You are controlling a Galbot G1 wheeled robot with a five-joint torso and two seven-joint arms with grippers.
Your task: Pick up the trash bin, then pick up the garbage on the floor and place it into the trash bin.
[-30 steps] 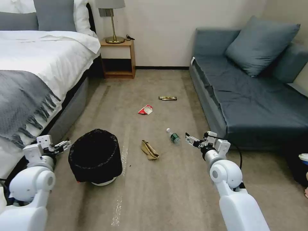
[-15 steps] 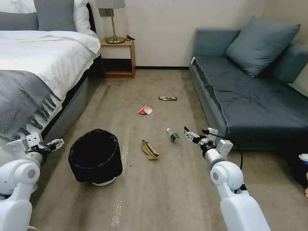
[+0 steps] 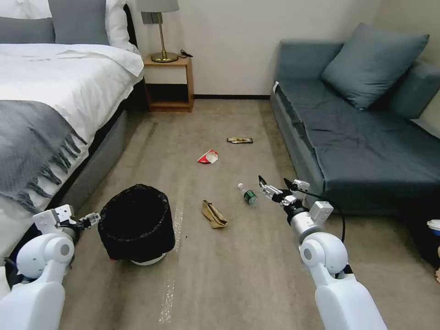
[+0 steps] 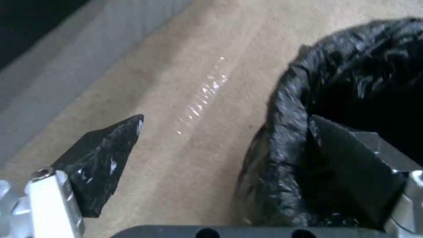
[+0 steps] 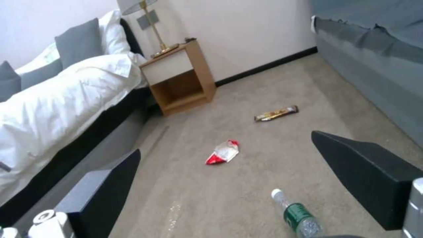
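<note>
The trash bin, lined with a crinkly black bag, stands on the carpet at front left. My left gripper is open right at its left side. In the left wrist view the open gripper straddles the bin's rim, with one finger over the inside. On the floor lie a brown paper bag, a clear bottle with a green label, a red-and-white carton and a brown-gold wrapper. My right gripper hovers open just right of the bottle, holding nothing.
A bed with a grey throw runs along the left. A blue-grey sofa lines the right. A wooden nightstand with a lamp stands at the back wall. Open carpet lies between bed and sofa.
My left gripper has dropped lower and come in against the bin's left rim. My right gripper has risen a little.
</note>
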